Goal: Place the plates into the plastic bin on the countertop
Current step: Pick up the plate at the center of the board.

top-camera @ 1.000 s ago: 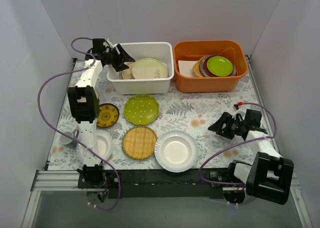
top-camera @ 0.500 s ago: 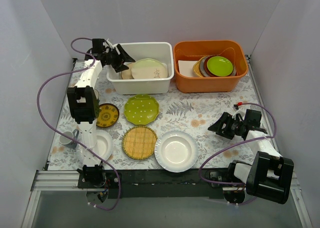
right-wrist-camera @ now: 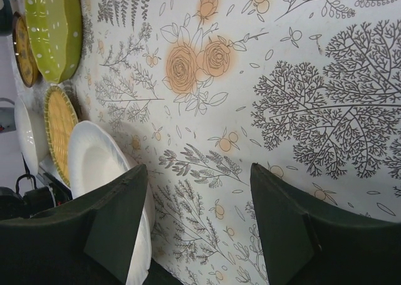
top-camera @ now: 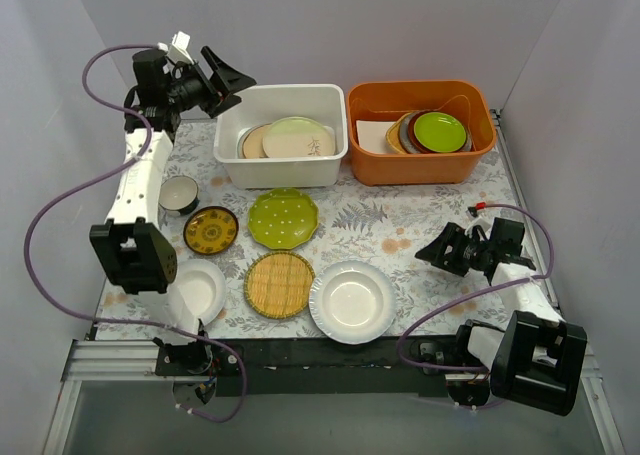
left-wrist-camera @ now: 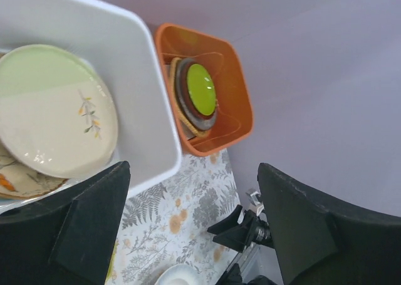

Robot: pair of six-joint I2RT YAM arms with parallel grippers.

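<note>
The white plastic bin [top-camera: 283, 165] stands at the back and holds a cream and pale-green leafy-sprig plate [top-camera: 298, 137] on top of another plate [top-camera: 249, 142]. On the countertop [top-camera: 400, 220] lie a green dotted plate [top-camera: 283, 218], a woven bamboo plate [top-camera: 279, 284], a white plate [top-camera: 351, 301], a small dark-yellow plate [top-camera: 211, 230] and a white plate [top-camera: 203, 289] partly behind my left arm. My left gripper [top-camera: 232, 85] is open and empty, raised above the bin's left end. My right gripper [top-camera: 440, 250] is open and empty, low over the cloth at the right.
The orange tub [top-camera: 420, 160] beside the bin holds a stack topped by a lime-green plate [top-camera: 438, 131]. A dark bowl [top-camera: 179, 193] sits at the left of the cloth. The left wrist view shows the bin's rim [left-wrist-camera: 150, 78] and the orange tub [left-wrist-camera: 241, 119].
My left arm has lifted up and back to the left, away from the bin's left rim, gripper still open. The dark bowl now shows. The right arm has not moved.
</note>
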